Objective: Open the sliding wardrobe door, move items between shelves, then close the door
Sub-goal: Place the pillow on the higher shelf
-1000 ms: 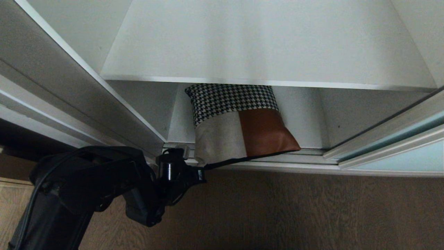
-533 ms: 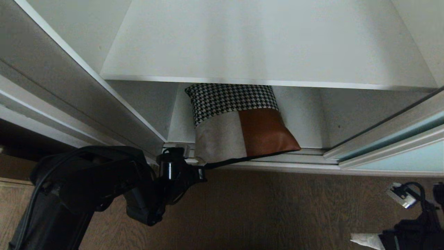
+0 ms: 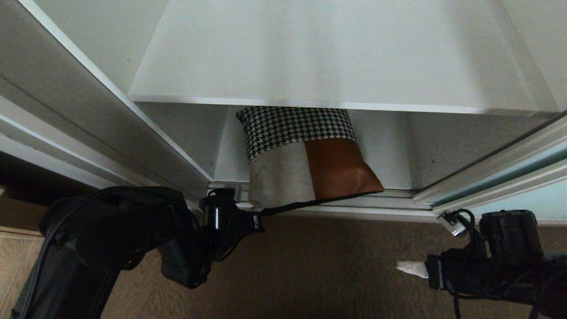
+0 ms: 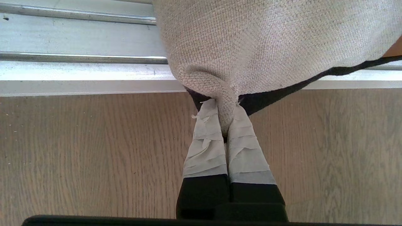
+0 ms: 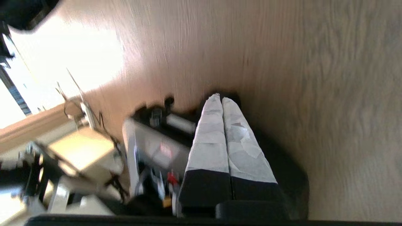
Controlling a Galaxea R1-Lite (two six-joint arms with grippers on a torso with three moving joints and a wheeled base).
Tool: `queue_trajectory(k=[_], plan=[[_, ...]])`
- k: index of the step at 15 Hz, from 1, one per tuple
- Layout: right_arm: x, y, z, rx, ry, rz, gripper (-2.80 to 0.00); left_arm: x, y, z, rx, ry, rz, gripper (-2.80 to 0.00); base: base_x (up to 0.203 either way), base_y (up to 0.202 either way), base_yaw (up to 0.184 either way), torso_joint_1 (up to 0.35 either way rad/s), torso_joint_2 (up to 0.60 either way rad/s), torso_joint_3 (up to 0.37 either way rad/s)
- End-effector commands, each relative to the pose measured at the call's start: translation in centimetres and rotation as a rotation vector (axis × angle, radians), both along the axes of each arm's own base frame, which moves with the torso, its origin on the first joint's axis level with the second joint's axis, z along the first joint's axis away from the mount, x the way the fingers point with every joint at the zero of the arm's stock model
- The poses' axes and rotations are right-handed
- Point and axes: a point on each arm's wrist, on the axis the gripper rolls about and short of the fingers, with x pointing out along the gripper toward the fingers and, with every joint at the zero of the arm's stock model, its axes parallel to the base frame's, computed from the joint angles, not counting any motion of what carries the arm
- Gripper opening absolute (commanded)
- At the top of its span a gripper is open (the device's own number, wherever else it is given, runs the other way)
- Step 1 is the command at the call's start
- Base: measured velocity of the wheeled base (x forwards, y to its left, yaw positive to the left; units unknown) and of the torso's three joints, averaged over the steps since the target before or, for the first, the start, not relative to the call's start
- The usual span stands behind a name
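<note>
The item [image 3: 310, 164] is a soft cushion-like bundle with a black-and-white houndstooth band, a beige patch and a rust-orange patch. It lies in the lower compartment under a white shelf [image 3: 336, 57], its front edge hanging over the bottom track. My left gripper [image 3: 259, 219] is shut on the item's beige front corner [image 4: 267, 47]; the taped fingers [image 4: 205, 147] pinch the fabric tip. My right gripper [image 3: 409, 268] is shut and empty, low over the floor to the right, its tips [image 5: 219, 99] pressed together. The sliding wardrobe door [image 3: 538, 201] is pushed to the right.
Silver bottom rails [image 3: 354, 208] run along the wardrobe's front edge. The wardrobe's left side panel [image 3: 88, 115] stands beside my left arm. Wooden floor [image 3: 319, 274] lies in front. In the right wrist view the robot's base and cables [image 5: 94, 150] sit behind the fingers.
My right arm has come into the head view from the lower right and swung down and leftward. The left gripper and the item have not moved.
</note>
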Motion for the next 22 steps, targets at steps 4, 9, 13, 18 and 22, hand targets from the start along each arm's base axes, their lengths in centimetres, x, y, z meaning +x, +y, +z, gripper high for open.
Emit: queue_trajectory(k=[4, 9, 13, 18, 22], plan=[[1.6, 0.4, -0.9, 0.007, 0.016, 0.003, -2.80, -0.8, -0.4, -1.0, 0.006, 0.021, -0.015, -2.80, 0.000, 0.000, 0.000, 0.000, 0.00, 0.000], [4.1, 0.8, -0.4, 0.032, -0.014, -0.012, 0.00, -0.6, -0.5, -1.0, -0.004, -0.002, -0.015, -2.80, 0.000, 0.000, 0.000, 0.000, 0.00, 0.000], [6.1, 1.0, -1.1, 0.038, -0.012, -0.020, 0.00, -0.7, -0.4, -1.0, -0.006, -0.005, -0.018, -2.80, 0.000, 0.000, 0.000, 0.000, 0.00, 0.000], [8.7, 1.4, -3.0, 0.063, -0.129, -0.019, 0.00, -0.7, -0.4, -1.0, -0.008, -0.010, -0.020, -2.80, 0.000, 0.000, 0.000, 0.000, 0.00, 0.000], [10.6, 1.7, -4.1, 0.079, -0.216, -0.016, 0.00, -0.8, -0.4, -1.1, -0.007, -0.006, -0.021, -2.80, 0.000, 0.000, 0.000, 0.000, 0.00, 0.000]])
